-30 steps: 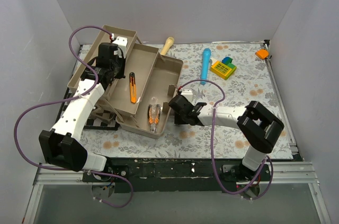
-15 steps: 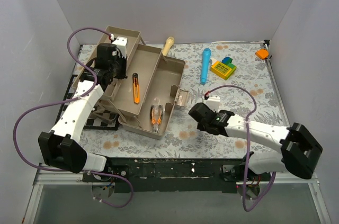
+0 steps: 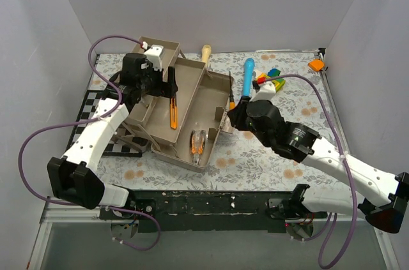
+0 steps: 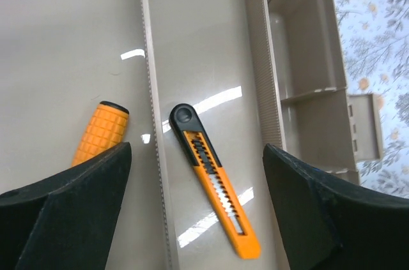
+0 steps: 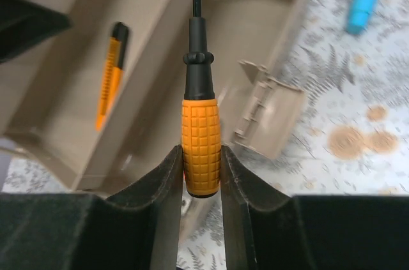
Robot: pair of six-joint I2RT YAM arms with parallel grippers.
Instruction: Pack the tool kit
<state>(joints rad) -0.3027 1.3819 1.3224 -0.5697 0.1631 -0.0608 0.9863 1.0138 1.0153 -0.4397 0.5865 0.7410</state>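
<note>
Because the right gripper (image 5: 203,171) is clenched on the orange grid-textured handle of the black-shafted screwdriver (image 5: 199,126), the step in hand looks like stowing it in the open grey-brown plastic toolbox (image 3: 192,101), at 10 o'clock on the flower-patterned table (image 3: 307,91). The left gripper (image 4: 195,152) hangs released above the orange utility knife (image 4: 214,216). Best lower the screwdriver flat, lengthwise along a compartment, clear of the tan hinged flap (image 5: 268,117) at the box's 3 o'clock edge, then let go.

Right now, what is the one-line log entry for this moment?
left gripper: open above knife in toolbox | right gripper: shut on screwdriver, near toolbox
</note>
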